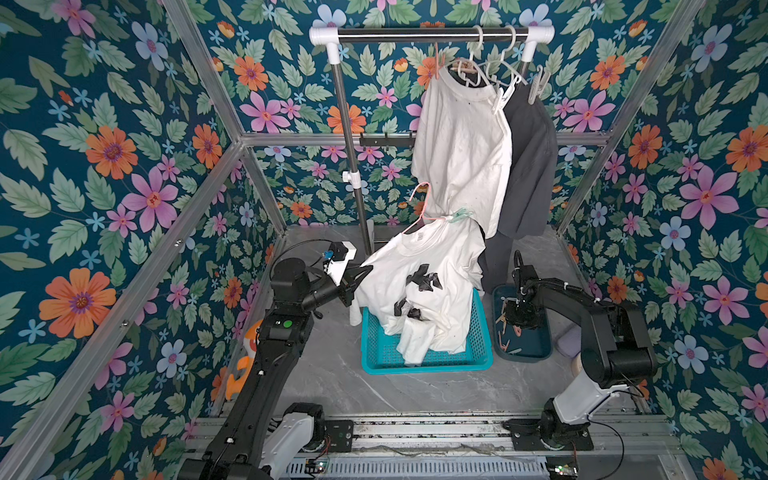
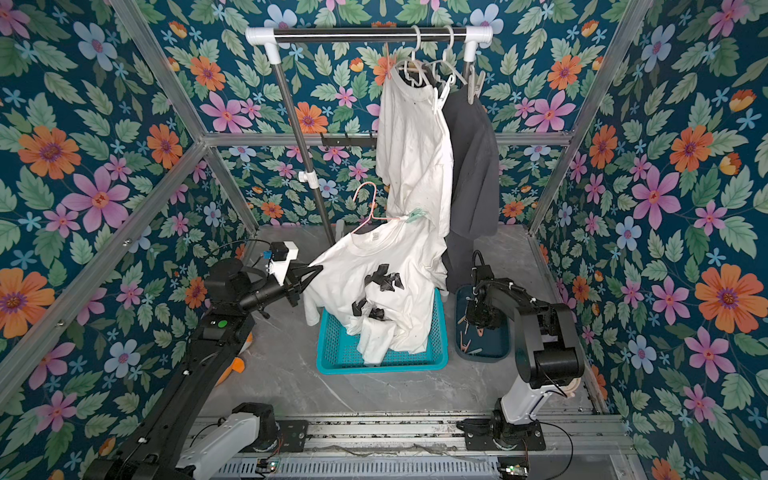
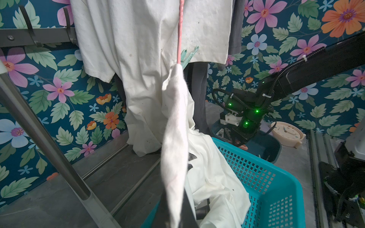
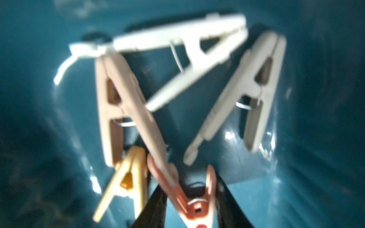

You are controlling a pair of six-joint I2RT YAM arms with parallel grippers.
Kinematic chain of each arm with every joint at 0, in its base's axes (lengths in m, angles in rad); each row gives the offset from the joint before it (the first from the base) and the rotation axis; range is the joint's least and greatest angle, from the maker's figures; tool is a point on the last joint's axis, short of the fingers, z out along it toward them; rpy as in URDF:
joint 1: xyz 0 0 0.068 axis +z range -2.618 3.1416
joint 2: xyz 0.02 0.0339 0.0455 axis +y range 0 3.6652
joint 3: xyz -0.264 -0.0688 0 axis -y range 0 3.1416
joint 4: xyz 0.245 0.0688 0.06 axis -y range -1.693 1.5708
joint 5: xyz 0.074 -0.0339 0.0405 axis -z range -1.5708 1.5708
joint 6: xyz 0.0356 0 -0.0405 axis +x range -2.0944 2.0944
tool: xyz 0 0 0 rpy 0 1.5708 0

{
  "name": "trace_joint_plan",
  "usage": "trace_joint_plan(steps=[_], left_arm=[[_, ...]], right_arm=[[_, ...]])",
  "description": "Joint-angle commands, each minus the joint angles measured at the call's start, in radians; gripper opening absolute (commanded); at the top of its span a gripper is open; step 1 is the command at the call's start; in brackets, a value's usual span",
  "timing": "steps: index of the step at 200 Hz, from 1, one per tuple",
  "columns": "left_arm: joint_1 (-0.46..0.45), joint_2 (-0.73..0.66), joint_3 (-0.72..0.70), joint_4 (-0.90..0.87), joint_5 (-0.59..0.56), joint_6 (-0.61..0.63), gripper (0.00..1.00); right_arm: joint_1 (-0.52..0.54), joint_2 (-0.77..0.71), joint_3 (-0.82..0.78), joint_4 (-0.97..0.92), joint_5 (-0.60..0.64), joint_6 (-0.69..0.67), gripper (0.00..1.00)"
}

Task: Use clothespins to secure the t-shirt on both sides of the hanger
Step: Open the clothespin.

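Clothespins (image 4: 122,102) lie in the tray (image 1: 536,353) beside the teal basket (image 1: 428,365), right gripper (image 4: 189,185) straddling a coral one (image 4: 197,207), grip unclear; above the basket one mint pin (image 1: 459,216) already secures the t-shirt (image 1: 419,266) to its hanger (image 1: 419,203), left gripper (image 1: 361,272) clamping the unpinned shoulder.

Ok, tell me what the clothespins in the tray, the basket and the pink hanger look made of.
Clothespins: moulded plastic, matte pastel, with bright wire springs, likely steel. Basket: smooth teal plastic, going by its moulded grid of holes. Pink hanger: thin rod, perhaps coated wire or plastic; the look leaves it open.
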Motion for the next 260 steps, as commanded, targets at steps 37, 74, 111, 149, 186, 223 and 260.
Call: trace_joint_plan(steps=[37,74,111,149,186,223,260], left_arm=[[-0.001,-0.011,0.0,0.043,0.006,0.006,0.0],[-0.001,-0.016,-0.001,0.042,0.004,0.007,0.0],[-0.001,-0.017,-0.003,0.04,0.002,0.009,0.0],[-0.002,-0.013,0.002,0.041,0.004,0.009,0.0],[-0.001,-0.013,0.003,0.04,0.003,0.009,0.0],[-0.002,-0.011,0.006,0.042,0.009,0.008,0.0],[-0.003,-0.014,0.003,0.043,0.006,0.007,0.0]], right_arm=[[0.004,0.011,0.013,-0.095,0.011,0.023,0.36],[0.003,0.04,0.032,-0.096,0.028,0.025,0.39],[0.004,0.049,0.033,-0.089,0.036,0.017,0.34],[0.004,0.033,0.027,-0.096,0.034,0.012,0.27],[0.007,0.011,0.018,-0.126,0.02,0.024,0.21],[0.011,0.003,0.02,-0.146,0.009,0.032,0.21],[0.018,-0.008,0.032,-0.161,-0.01,0.032,0.21]])
